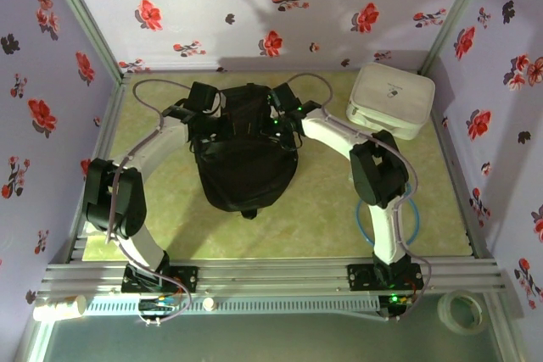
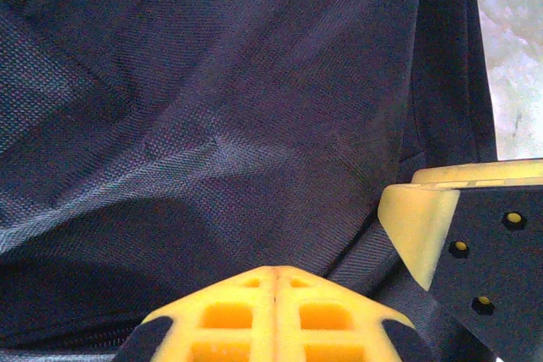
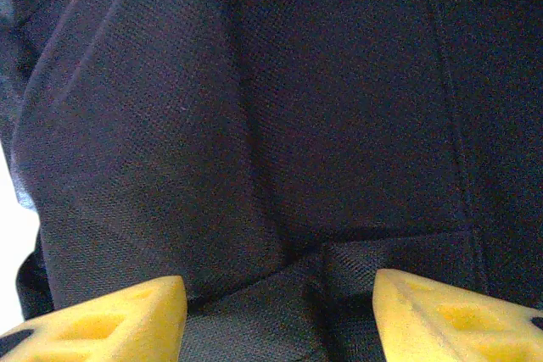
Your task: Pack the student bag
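The student bag (image 1: pixel 246 167), black soft woven fabric, lies rumpled on the desk (image 1: pixel 339 209), its far end between the left pincer (image 2: pixel 273 315) and right pincer (image 3: pixel 280 311).

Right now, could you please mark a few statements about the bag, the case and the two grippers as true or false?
1. The student bag lies near the middle of the table. True.
2. The white zip case sits inside the bag. False: it rests on the table at the far right corner, apart from the bag.
3. The right gripper has its fingers apart, close over the bag's black fabric. True.
4. The left gripper is wide open. False: its fingers are pressed together.
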Available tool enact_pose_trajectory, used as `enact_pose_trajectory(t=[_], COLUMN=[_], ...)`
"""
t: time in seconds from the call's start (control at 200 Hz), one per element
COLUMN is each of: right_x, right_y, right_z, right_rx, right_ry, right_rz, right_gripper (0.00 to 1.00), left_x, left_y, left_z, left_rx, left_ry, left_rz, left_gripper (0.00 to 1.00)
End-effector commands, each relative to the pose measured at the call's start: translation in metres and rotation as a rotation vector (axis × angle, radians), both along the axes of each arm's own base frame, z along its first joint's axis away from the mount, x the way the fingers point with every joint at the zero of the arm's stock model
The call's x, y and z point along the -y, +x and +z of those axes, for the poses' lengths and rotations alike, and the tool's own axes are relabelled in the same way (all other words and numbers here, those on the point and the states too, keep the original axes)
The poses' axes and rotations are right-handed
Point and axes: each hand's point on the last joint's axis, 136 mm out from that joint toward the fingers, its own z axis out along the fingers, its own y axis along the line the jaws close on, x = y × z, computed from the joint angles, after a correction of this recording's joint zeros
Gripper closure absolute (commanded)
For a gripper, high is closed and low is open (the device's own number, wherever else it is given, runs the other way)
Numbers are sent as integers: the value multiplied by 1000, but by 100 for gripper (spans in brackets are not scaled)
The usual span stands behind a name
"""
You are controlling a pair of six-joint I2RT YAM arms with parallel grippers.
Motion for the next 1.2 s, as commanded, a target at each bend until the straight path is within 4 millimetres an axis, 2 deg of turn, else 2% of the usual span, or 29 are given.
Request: enact_pose_trajectory(t=[0.0,0.115,0.215,0.29,0.455,0.605,0.71,0.815,0.965,1.115,1.195], right_x=[17,31,41,28,1,-12,-21,-18,-5,13,23], right_y=[-16,-13,-13,-18,-33,-31,-27,-15,1,4,4], right_z=[-15,2,18,26,22,21,17,12,5,-9,-14], right_rx=[-9,42,41,8,-121,-171,-211,-180,-144,-129,-114], right_ry=[-171,-231,-236,-104,110,236,290,292,253,174,134], right_rz=[51,35,-47,-103,-202,-275,-300,-341,-372,-395,-411], right_gripper=[40,45,47,43,37,32,33,41,68,92,98], left_x=[1,1,1,2,6,7,7,7,4,-11,-24], left_y=[5,5,5,5,4,4,4,3,3,5,6], left_z=[-1,-5,-6,-4,-3,-4,-4,-4,-6,-6,-8], left_rx=[-4,-15,-17,-15,-14,-17,-17,-16,-23,-20,-19], left_ry=[1,10,11,6,-12,-17,-18,-21,-11,32,68], left_rz=[10,15,19,16,10,7,9,13,23,74,115], left_gripper=[100,100,100,100,100,100,100,100,100,100,100])
